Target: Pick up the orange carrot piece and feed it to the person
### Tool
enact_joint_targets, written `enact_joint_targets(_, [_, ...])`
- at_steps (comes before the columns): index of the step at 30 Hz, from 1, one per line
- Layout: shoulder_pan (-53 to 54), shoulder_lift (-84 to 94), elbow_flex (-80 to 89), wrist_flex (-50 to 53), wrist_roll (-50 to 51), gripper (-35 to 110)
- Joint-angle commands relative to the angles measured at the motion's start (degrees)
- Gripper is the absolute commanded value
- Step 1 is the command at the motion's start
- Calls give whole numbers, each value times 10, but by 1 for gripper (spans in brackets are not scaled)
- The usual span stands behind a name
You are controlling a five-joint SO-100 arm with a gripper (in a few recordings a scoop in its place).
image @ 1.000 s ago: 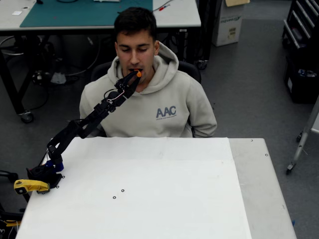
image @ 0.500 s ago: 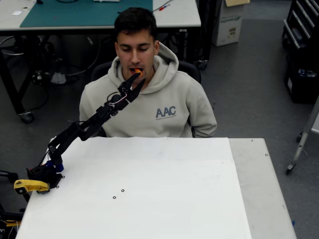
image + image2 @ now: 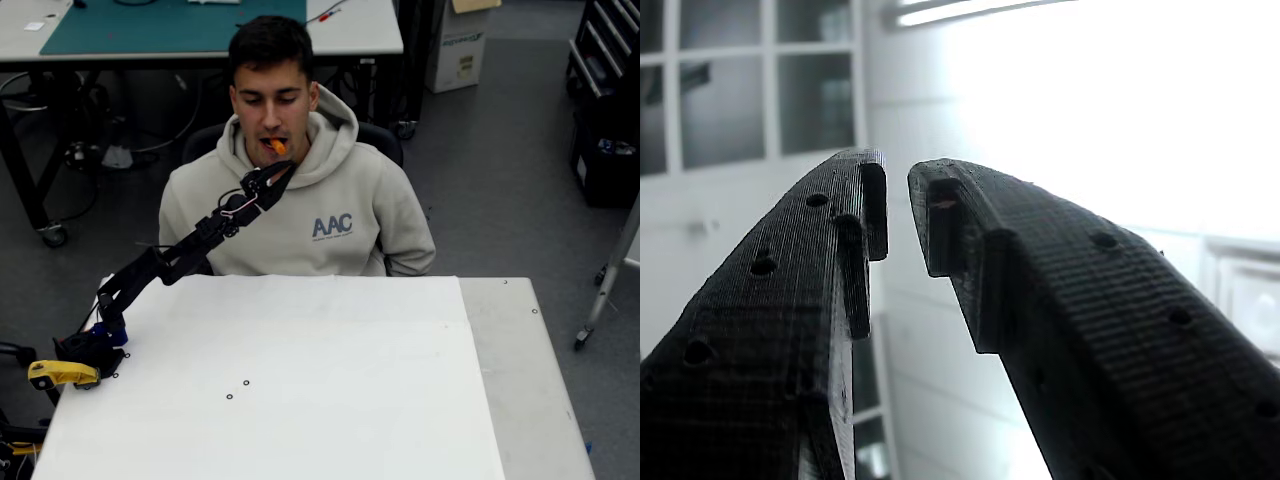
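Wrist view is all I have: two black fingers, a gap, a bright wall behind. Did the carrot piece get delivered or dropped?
Observer: Delivered. In the overhead view the orange carrot piece sits at the mouth of the person.
Operator: Is the gripper touching it?
Observer: No. The gripper is just below the carrot, apart from it, at the person's chin and hoodie collar.
Operator: Anything on the table under the arm?
Observer: The white table is bare there; a yellow clamp part sits by the arm's base at the left edge.
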Motion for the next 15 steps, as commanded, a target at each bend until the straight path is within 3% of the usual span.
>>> enact_joint_targets(1, [8,25,-4,-13,-4,-3])
enact_joint_targets(4, [5,33,24,-13,19,-3])
enact_joint_targets(9, [4,54,163,-21,142,-3])
enact_joint_targets(15, [11,199,328,-21,221,-3])
